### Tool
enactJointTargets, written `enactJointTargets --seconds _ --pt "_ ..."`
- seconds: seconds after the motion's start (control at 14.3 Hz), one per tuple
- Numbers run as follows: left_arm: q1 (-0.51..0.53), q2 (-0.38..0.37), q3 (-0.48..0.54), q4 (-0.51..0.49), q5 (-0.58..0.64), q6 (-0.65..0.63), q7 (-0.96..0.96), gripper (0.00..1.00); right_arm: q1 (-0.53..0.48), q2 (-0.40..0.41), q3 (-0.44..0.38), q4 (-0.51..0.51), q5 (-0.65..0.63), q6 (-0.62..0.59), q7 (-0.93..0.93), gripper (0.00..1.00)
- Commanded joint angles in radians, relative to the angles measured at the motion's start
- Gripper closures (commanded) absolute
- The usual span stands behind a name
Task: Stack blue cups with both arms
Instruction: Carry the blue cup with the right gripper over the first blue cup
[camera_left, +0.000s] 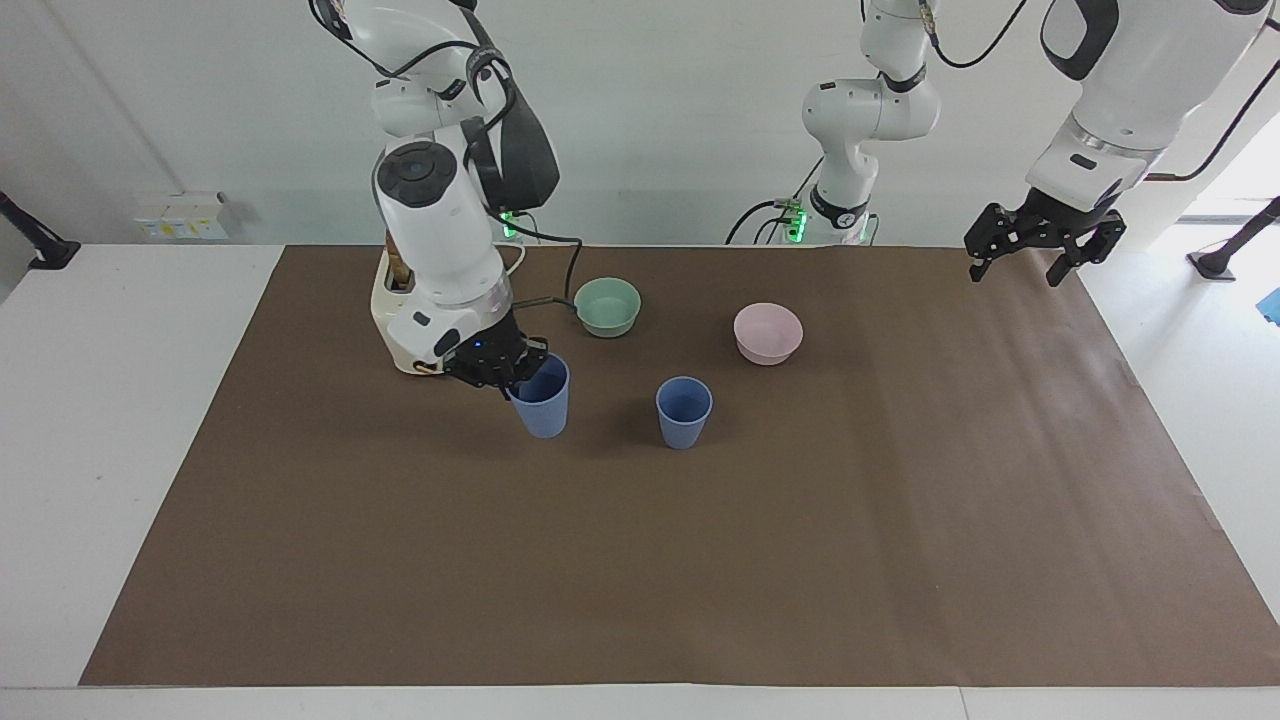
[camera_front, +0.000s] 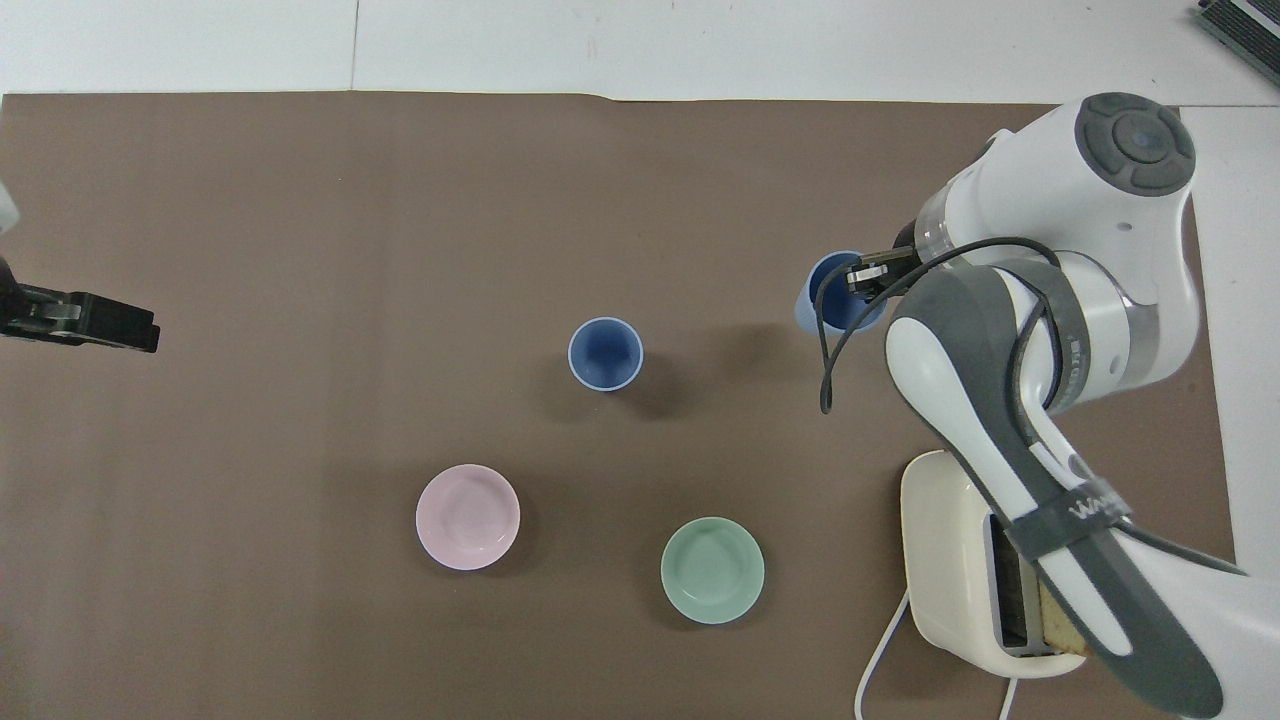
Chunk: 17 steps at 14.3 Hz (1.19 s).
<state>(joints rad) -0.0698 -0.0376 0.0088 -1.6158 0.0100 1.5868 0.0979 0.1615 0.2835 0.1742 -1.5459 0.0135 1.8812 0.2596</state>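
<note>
One blue cup (camera_left: 684, 412) (camera_front: 605, 353) stands upright mid-mat, a little farther from the robots than the two bowls. The other blue cup (camera_left: 540, 397) (camera_front: 833, 293) hangs slightly tilted above the mat, between the toaster and the standing cup. My right gripper (camera_left: 518, 373) (camera_front: 866, 279) is shut on its rim, one finger inside the cup. Open and holding nothing, my left gripper (camera_left: 1035, 255) (camera_front: 95, 322) hovers over the mat's edge at the left arm's end, where that arm waits.
A green bowl (camera_left: 607, 306) (camera_front: 712, 570) and a pink bowl (camera_left: 767, 332) (camera_front: 467, 517) sit nearer the robots than the standing cup. A cream toaster (camera_left: 392, 318) (camera_front: 945, 560) holding a bread slice stands under the right arm. A brown mat (camera_left: 700, 560) covers the table.
</note>
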Motion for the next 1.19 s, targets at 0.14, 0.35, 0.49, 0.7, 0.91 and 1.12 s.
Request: enactJointTargets --seconds 0.14,0.35,0.49,0.7,0.91,1.12 --pt "0.036 -0.021 -0.018 0.028 -0.015 -0.061 0.0 0.0 0.113 0.062 0.007 0.135 0.003 -0.025 0.203 1.0" --pt "0.036 -0.019 -0.02 0.074 -0.042 -0.068 -0.001 0.0 0.15 0.074 0.031 0.161 0.031 -0.013 0.28 1.0" --pt "0.036 -0.019 -0.02 0.079 -0.054 -0.068 -0.004 0.0 0.162 0.085 0.044 0.187 0.054 -0.013 0.305 1.0" --pt "0.035 -0.021 -0.02 0.076 -0.059 -0.08 -0.01 0.0 0.196 0.1 0.044 0.184 0.051 -0.011 0.311 1.0" --pt "0.034 -0.031 -0.018 0.067 -0.059 -0.08 -0.006 0.0 0.196 0.114 0.044 0.178 0.043 -0.007 0.313 1.0" --pt "0.034 -0.036 -0.018 0.063 -0.059 -0.082 -0.006 0.0 0.194 0.128 0.044 0.176 0.043 -0.004 0.311 1.0"
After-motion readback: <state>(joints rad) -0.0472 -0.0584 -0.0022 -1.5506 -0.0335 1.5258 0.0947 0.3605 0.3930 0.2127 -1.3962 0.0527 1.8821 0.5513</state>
